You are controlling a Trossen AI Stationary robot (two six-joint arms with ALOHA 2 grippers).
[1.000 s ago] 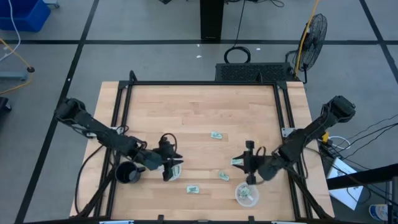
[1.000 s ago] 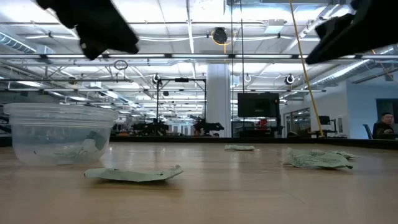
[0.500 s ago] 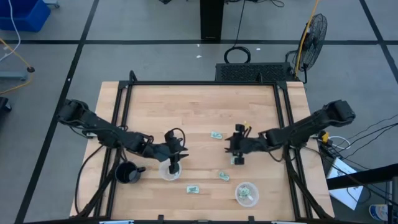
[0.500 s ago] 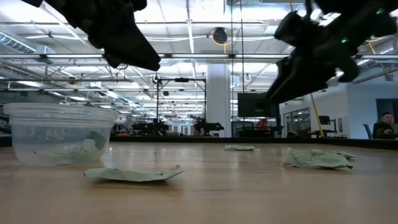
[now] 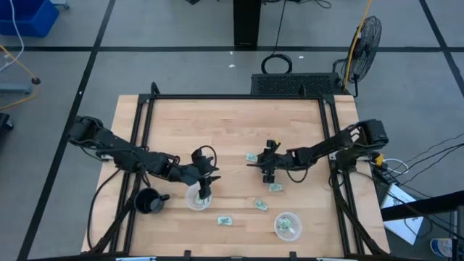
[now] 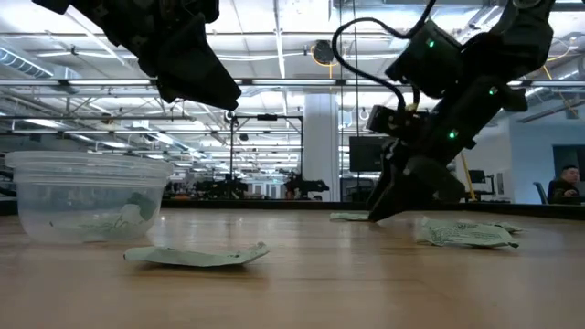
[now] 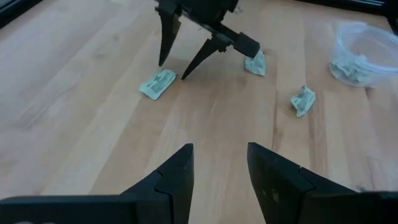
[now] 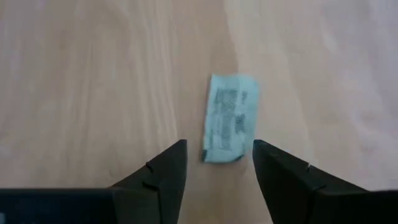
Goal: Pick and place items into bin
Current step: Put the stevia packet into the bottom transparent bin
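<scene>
Several small pale green-and-white packets lie flat on the wooden table: one packet (image 5: 251,156), another packet (image 5: 276,187), a third packet (image 5: 260,205) and a near packet (image 5: 225,220). My right gripper (image 5: 264,164) is open and low over the far packet (image 8: 229,118), one finger on either side of it, touching nothing. The left wrist view shows that gripper (image 7: 174,68) just beyond the same packet (image 7: 158,83). My left gripper (image 5: 205,185) is open and empty (image 7: 219,152), hovering over a clear round cup (image 5: 196,198).
A second clear cup (image 5: 288,225) holding packets stands near the table's near right corner. A black mug (image 5: 148,201) stands at the near left. In the low view the left cup (image 6: 87,196) holds packets. Black frame rails (image 5: 232,96) border the table; its far half is bare wood.
My right gripper has travelled from beside the right-hand cup toward the table's far left, dropping low over the far packet. My left gripper has shifted a little toward the right and stays above its cup. No packet or cup has moved.
</scene>
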